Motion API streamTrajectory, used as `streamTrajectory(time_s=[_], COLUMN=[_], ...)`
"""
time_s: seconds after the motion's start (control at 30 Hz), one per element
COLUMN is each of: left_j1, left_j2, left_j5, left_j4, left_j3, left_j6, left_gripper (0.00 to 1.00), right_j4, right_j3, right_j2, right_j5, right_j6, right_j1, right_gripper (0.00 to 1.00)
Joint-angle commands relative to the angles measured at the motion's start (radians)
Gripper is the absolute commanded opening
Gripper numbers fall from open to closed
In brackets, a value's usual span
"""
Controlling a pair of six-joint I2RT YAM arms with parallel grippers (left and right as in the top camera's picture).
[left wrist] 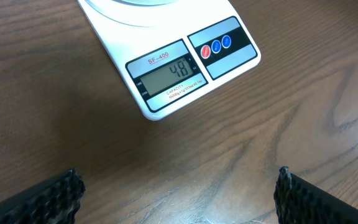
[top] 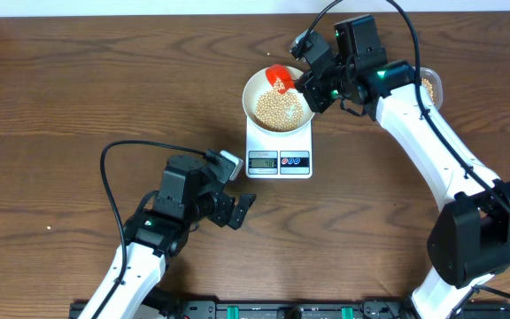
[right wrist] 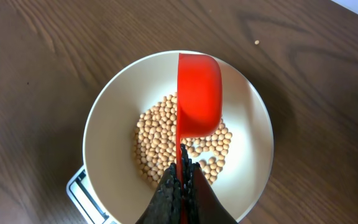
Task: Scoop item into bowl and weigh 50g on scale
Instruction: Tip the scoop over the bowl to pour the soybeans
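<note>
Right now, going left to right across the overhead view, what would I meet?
First the left gripper → scale with the bowl on it → tub, partly behind the right arm. The scoop and right gripper overlap the bowl, so left out.

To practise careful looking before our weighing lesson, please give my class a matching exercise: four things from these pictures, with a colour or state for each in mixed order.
Things:
1. scoop
2. bowl
3. scale
4. left gripper

Colour or state:
A. reads 48
B. open, holding nothing
C. red
D. holds beans

Pairs: 1-C, 2-D, 3-A, 4-B
</note>
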State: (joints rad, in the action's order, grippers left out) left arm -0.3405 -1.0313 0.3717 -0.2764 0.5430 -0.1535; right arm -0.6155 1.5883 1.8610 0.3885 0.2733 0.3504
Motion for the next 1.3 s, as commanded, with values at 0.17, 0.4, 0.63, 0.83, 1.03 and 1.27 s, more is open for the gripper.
streamTrajectory(time_s=[0.17, 0.4, 0.63, 0.83, 1.03, 1.27], left_j1=[0.003, 0.003, 0.003, 0.003, 0.003, 0.003], left_j2=[0.0, 0.0, 0.0, 0.0, 0.0, 0.0], left_j5=[0.002, 0.002, 0.002, 0.002, 0.002, 0.002], left_j4=[0.001, 0.001, 0.001, 0.001, 0.001, 0.001], left_j3=[0.0, 0.0, 0.0, 0.0, 0.0, 0.0], left_j6=[0.009, 0.009, 0.009, 0.009, 0.009, 0.009], left_gripper=[1.0, 1.0, 1.0, 1.0, 1.0, 1.0], right_j4=[0.002, 0.001, 0.002, 0.002, 0.001, -0.001], right_j3=[0.022, 0.022, 0.022, 0.022, 0.022, 0.022], right_j2=[-0.038, -0.038, -0.038, -0.038, -0.038, -0.038], right_j5=[-0.019, -0.02, -0.021, -0.024, -0.042, -0.058], right_j6=[0.013, 0.032, 0.043, 0.047, 0.058, 0.067], right_j1=[0.005, 0.005, 0.005, 0.005, 0.005, 0.005], right_gripper=[0.01, 0.01, 0.01, 0.01, 0.01, 0.01])
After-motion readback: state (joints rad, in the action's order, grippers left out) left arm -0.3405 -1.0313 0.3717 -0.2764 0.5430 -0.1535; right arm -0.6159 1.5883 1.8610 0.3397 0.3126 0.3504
